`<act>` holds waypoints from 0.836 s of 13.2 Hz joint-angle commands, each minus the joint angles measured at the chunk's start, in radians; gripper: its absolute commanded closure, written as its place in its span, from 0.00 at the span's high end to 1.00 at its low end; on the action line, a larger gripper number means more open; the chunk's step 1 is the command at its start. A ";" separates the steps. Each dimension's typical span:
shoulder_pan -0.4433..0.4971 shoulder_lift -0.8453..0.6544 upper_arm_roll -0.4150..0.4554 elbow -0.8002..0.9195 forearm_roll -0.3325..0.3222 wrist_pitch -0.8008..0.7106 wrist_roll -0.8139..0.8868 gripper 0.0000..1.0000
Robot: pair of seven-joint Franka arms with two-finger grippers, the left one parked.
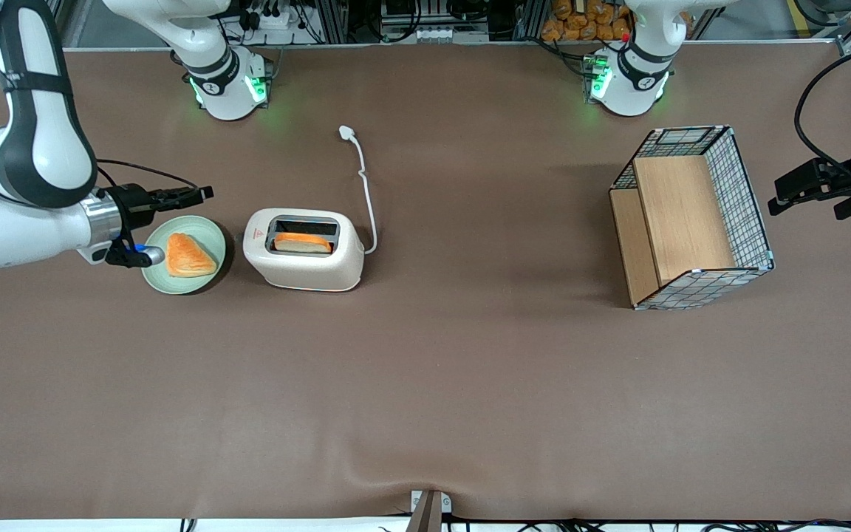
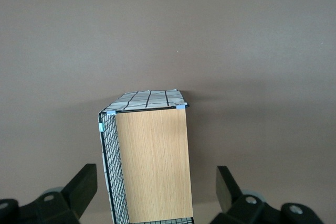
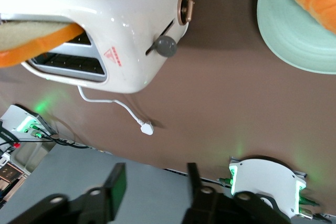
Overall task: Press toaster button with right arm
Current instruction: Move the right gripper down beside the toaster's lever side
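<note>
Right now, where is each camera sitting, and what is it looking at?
Front view: high up, looking down at the table; the right arm holds its gripper above the plate.
Left wrist view: looks down at the basket.
Right wrist view: faces the toaster and toaster button; its gripper is open.
Front and right wrist views share the toaster.

Bright even overhead light, soft shadows, sharp focus, glossy toaster (image 3: pixel 105 24) glare
</note>
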 commanded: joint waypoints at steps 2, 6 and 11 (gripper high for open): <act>0.010 0.015 -0.005 -0.001 0.034 0.016 -0.038 0.09; 0.037 0.029 -0.005 -0.001 0.039 0.079 -0.042 0.00; 0.058 0.078 -0.006 -0.003 0.037 0.156 -0.097 0.01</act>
